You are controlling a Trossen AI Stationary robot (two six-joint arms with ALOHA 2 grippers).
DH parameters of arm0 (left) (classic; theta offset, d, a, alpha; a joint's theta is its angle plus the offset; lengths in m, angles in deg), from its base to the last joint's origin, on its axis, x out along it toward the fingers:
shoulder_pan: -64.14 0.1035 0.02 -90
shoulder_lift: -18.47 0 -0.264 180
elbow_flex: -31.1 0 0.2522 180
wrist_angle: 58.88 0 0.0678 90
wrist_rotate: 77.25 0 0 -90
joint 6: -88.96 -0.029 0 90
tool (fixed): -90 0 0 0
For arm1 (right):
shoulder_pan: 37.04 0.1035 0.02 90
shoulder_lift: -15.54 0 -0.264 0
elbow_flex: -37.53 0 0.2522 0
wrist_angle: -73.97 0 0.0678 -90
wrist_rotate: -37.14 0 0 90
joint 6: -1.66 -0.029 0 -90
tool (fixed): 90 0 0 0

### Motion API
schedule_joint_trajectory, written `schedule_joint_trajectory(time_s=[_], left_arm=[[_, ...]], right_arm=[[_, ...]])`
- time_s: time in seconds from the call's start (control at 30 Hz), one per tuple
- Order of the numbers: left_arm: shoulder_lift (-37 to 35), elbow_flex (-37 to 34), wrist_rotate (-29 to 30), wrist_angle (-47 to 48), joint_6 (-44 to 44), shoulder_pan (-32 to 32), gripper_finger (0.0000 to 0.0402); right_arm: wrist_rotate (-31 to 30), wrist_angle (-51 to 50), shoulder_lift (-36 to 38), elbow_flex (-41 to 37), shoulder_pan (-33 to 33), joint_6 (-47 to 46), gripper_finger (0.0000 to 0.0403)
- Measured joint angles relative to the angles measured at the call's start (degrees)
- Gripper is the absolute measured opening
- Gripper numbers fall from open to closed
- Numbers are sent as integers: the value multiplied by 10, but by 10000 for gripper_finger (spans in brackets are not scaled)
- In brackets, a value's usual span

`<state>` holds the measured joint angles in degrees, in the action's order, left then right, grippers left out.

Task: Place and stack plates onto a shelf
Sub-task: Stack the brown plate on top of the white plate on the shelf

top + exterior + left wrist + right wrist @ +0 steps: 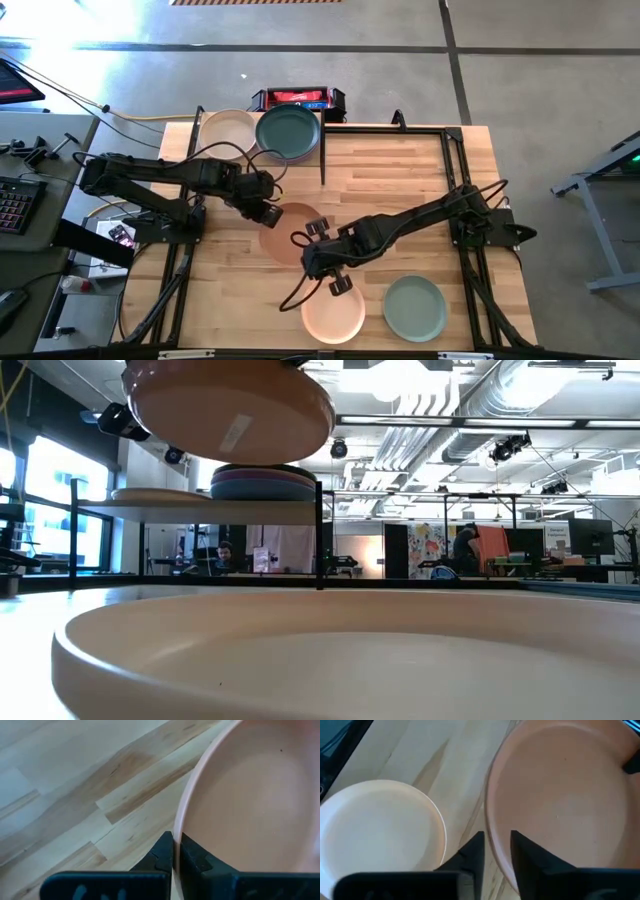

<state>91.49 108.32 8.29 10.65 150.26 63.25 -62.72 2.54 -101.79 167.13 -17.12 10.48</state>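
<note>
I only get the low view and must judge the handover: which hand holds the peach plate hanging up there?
Observer: The left hand is shut on the peach plate, at its rim.
Operator: And the right hand?
Observer: The right hand straddles another part of the rim, fingers apart, not clamping.
Operator: What lies on the table near it?
Observer: A cream plate and a sage green plate, side by side.

The grey concrete floor (540, 60) surrounds the wooden surface (400, 180), with a keyboard (12, 205) at 9 o'clock. Beyond, white ceiling ducts (450, 400) run overhead, bright windows (55, 490) glow at 9 o'clock, and a person (466, 550) stands at 3 o'clock.
</note>
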Motion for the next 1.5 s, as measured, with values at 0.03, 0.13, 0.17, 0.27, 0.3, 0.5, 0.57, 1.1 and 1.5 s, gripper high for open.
schedule_joint_trajectory(time_s=[0.03,0.13,0.17,0.27,0.3,0.5,0.57,1.1,1.5], left_arm=[[0,0,2,0,0,0,1],[-1,0,6,2,-6,2,1],[-2,0,6,5,-12,4,1],[-12,0,6,16,-29,14,1],[-17,0,6,21,-31,19,1],[-65,0,38,66,-30,57,1],[-84,0,41,72,-29,69,1],[-209,0,116,79,-30,202,1],[-233,23,152,80,-62,317,1]], right_arm=[[0,0,0,0,0,0,82],[0,-7,3,0,0,0,103],[0,-11,6,0,0,0,108],[0,-29,16,0,0,0,114],[-1,-36,19,0,0,0,114],[-25,-75,50,0,-5,-14,113],[-37,-83,57,0,-9,-12,113],[-50,-190,69,0,-98,7,113],[-50,-206,69,0,-172,59,113]])
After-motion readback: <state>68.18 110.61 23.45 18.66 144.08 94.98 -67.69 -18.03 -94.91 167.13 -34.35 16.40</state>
